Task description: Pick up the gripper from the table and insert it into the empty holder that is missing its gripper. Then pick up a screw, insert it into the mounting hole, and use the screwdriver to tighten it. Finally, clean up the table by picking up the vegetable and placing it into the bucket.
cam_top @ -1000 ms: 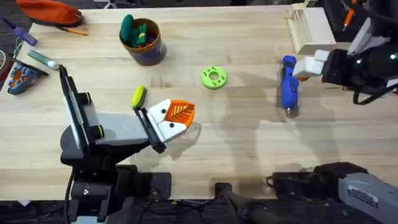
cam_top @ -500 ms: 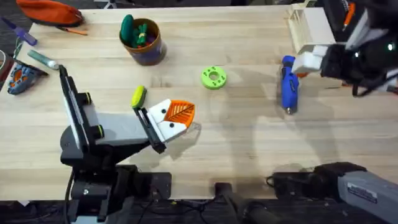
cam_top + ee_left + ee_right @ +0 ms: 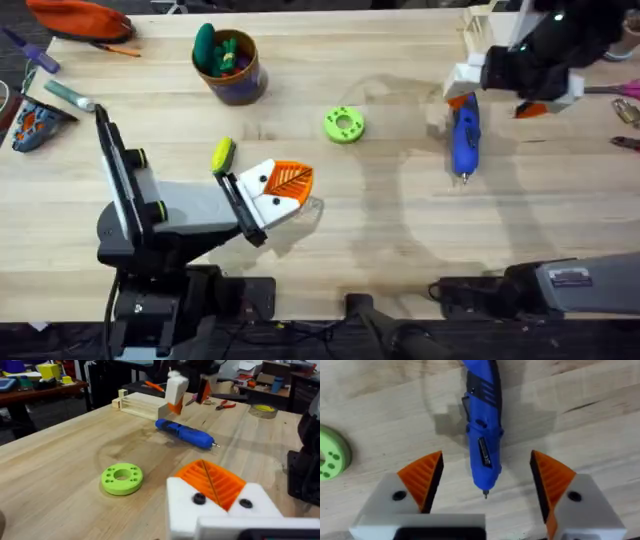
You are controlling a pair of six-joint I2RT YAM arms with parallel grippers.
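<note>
The blue screwdriver (image 3: 465, 135) lies on the table at the right, its tip toward the front edge. My right gripper (image 3: 497, 92) hovers over it, open. In the right wrist view the screwdriver (image 3: 482, 435) lies between the two orange fingers (image 3: 422, 477), untouched. My left gripper (image 3: 292, 180) rests low at the left, its orange fingers (image 3: 210, 477) shut together on nothing. The yellow-green vegetable (image 3: 222, 155) lies just left of it. The bucket (image 3: 232, 70) stands at the back left with a dark green toy inside. The loose gripper piece, an empty holder and a screw are out of view.
A lime-green disc (image 3: 344, 124) with holes lies mid-table, also seen as the disc (image 3: 121, 478) in the left wrist view. A pale wooden box (image 3: 495, 40) stands at the back right. Tools and an orange pouch (image 3: 80, 18) lie along the left edge.
My right gripper has swung from beside the screwdriver to above it, moving toward the back of the table. The screwdriver has shifted slightly. The left arm has not moved.
</note>
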